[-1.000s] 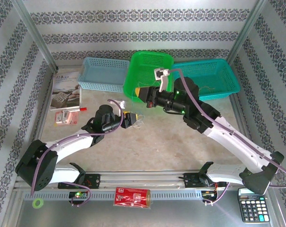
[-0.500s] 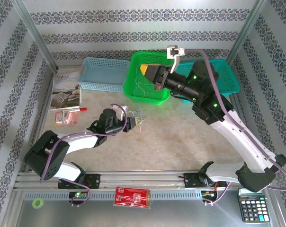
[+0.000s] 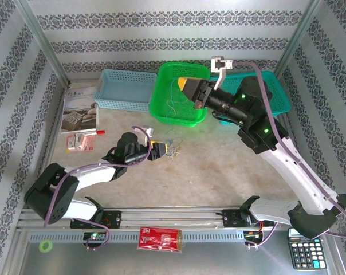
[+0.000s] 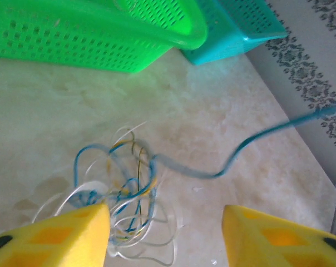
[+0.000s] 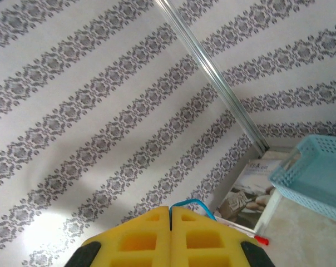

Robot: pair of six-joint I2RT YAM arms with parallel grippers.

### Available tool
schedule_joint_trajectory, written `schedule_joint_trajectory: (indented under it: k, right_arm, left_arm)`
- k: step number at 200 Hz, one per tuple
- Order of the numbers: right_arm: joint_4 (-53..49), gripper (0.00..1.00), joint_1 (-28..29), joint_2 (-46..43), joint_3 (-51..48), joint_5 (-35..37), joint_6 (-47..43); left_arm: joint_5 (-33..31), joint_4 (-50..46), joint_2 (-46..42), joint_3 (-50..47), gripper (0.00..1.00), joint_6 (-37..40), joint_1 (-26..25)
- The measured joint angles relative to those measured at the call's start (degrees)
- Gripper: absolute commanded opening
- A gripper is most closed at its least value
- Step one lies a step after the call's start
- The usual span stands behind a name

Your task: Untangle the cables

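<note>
I'm mid-pull: my right gripper (image 5: 169,214), pinched shut on the blue cable (image 4: 212,174), holds it above the green basket (image 3: 161,109) at the table's far edge, while the left gripper (image 4: 165,222) gapes over the cables (image 4: 120,183) mid-table (next, I'd pin them down).

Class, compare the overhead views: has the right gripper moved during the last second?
Yes. The right gripper, shut on a blue cable, went farther back and rightward: from the near wall of the green basket to above its interior.

The table's right side is open. Green basket (image 3: 164,80), pale blue basket (image 3: 124,98) and teal basket (image 3: 273,91) wall off the far edge. Cables (image 3: 172,146) lie mid-table.
</note>
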Motion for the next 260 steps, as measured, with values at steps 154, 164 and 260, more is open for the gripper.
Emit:
schedule_joint_trajectory:
  k: [154,164,260]
  right_arm:
    - [-11.7,0.0,-2.6,-1.6,-6.9,-3.0,-12.4]
    - [-13.0,0.0,-2.6,-1.4,-6.8,-3.9,-13.6]
    - [-18.3,0.0,-2.6,0.3,-6.1,-12.6,-17.9]
  left_arm:
    - [3.0,-29.3,-24.6,16.1,0.9,13.5,-0.3]
    - [4.5,-30.5,-23.7,18.8,0.89,14.6,-0.3]
    - [18.0,-38.3,-12.5,33.2,0.63,22.0,-0.2]
